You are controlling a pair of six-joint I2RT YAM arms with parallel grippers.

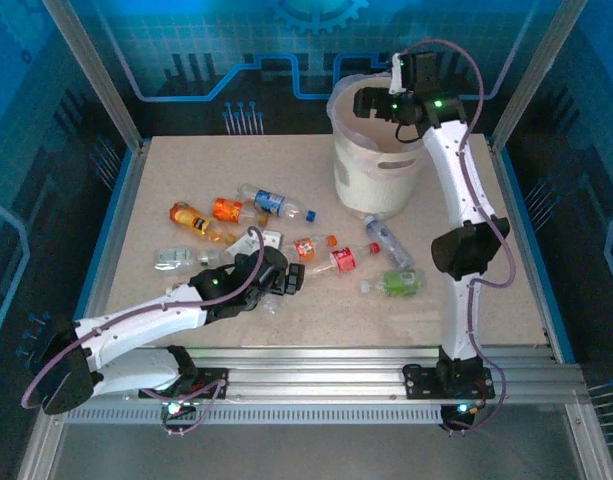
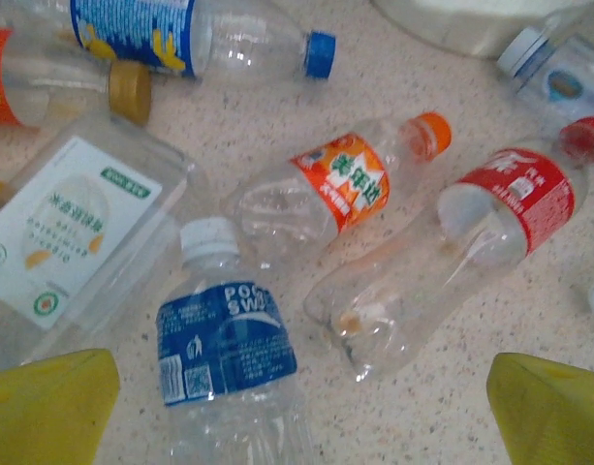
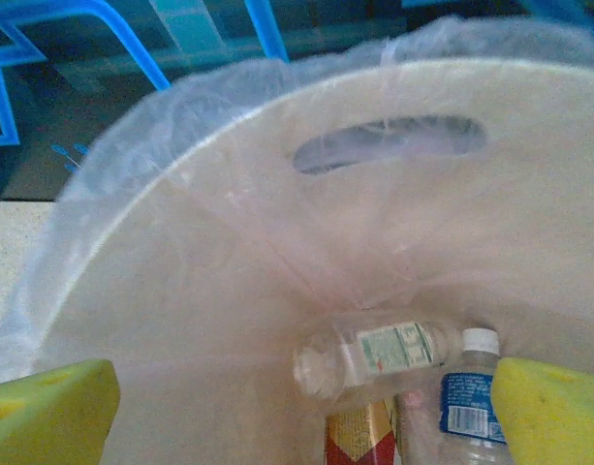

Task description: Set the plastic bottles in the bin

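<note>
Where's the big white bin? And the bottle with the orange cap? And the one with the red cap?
bin (image 1: 361, 185), top view, on its front wall.
orange-cap bottle (image 2: 343, 181), left wrist view, on its orange label.
red-cap bottle (image 2: 517, 199), left wrist view, on its red label.

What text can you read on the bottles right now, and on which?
"POC" over "SW", cut off: near blue-label bottle.
Chinese characters, blurred: orange-label bottle.
Too blurred: red-label bottle, white-label bottle.
Too small: labels on bottles in the bin.
</note>
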